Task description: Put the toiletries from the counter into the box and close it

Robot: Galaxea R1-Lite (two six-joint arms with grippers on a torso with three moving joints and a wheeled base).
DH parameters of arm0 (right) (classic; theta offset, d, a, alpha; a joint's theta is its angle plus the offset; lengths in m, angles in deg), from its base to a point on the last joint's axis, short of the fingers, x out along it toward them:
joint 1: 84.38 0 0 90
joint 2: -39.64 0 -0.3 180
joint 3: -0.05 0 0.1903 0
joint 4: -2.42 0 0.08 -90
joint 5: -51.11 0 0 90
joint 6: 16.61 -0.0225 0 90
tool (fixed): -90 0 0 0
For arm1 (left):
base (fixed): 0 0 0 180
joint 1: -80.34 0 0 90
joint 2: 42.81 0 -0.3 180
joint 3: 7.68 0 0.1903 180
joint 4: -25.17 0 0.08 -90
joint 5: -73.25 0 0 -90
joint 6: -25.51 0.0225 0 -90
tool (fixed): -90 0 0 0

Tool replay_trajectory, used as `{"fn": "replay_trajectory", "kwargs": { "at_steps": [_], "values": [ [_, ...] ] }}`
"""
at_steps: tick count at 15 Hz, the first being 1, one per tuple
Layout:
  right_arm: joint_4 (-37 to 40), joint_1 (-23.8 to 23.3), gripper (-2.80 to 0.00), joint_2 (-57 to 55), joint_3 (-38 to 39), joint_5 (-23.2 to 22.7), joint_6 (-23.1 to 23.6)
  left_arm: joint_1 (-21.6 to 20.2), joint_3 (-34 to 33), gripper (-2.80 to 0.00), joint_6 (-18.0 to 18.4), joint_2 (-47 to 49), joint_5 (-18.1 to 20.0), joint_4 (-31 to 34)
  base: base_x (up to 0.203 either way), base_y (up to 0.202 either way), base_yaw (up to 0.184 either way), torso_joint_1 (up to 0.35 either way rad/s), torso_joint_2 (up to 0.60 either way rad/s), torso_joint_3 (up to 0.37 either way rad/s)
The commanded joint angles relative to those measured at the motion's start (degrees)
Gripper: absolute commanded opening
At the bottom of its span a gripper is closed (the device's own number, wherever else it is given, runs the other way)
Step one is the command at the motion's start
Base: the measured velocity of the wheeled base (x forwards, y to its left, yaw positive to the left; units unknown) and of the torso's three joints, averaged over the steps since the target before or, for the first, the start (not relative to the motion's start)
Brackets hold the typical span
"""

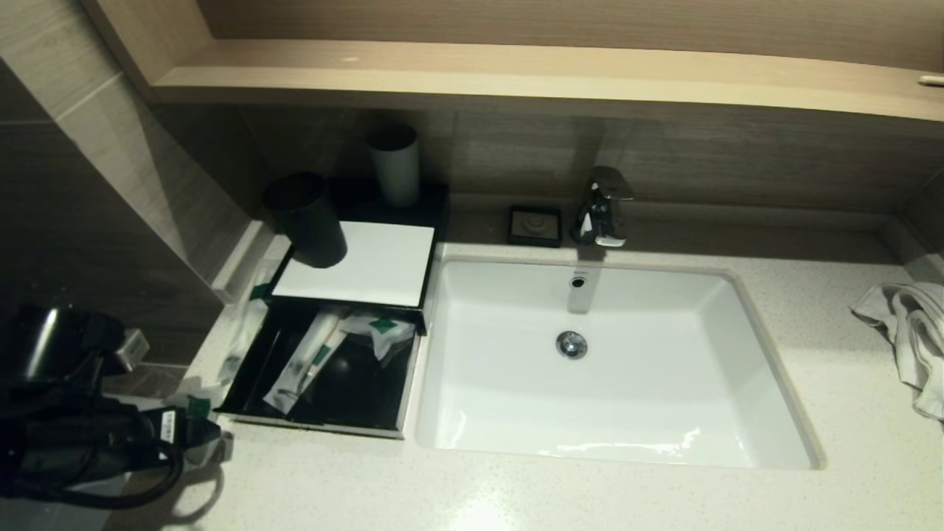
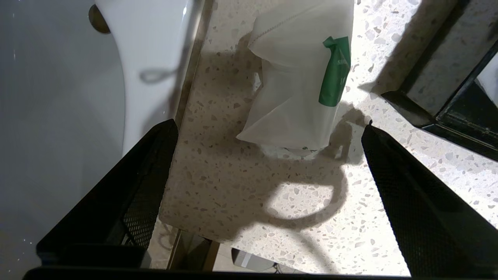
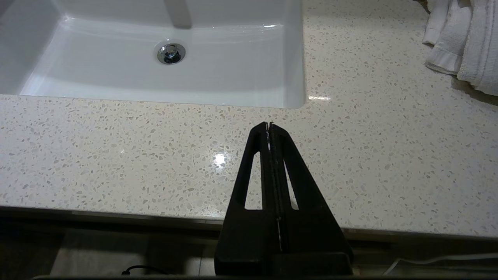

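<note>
Toiletries: two white translucent plastic sachets with green labels lie inside the pulled-out drawer of the low black box with white top panel, at the left end of the speckled off-white stone tabletop; another thin sachet lies beside the box's left side. One crumpled white sachet with green label rests on the tabletop near the drawer's front left corner. Left pincer hovers above it, fingers spread wide, nothing held. Right pincer sits over the tabletop's front edge, fingers pressed together, empty. White rectangular sink right of box; white towel far right.
</note>
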Motion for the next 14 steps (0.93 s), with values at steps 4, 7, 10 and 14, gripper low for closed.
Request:
{"fn": "replay_trajectory", "kwargs": {
  "at_steps": [4,7,10,14],
  "values": [
    [-0.01,0.02,-2.80,0.00,0.00,-0.01,0.03,-0.44,-0.15,0.00,-0.17,1.65,-0.08,-1.98,0.000,0.000,0.000,0.000,0.00,0.000],
    [-0.01,0.02,-2.80,0.00,0.00,-0.01,0.03,-1.24,0.19,0.00,-0.17,2.45,-0.08,-2.22,0.000,0.000,0.000,0.000,0.00,0.000],
    [-0.01,0.02,-2.80,0.00,0.00,-0.01,0.03,-1.93,0.03,0.00,-0.08,3.21,0.01,-3.97,0.000,0.000,0.000,0.000,0.00,0.000],
    [-0.01,0.02,-2.80,0.00,0.00,-0.01,0.03,-2.20,0.11,0.00,-0.08,3.86,0.10,-4.56,0.000,0.000,0.000,0.000,0.00,0.000]
  ]
}}
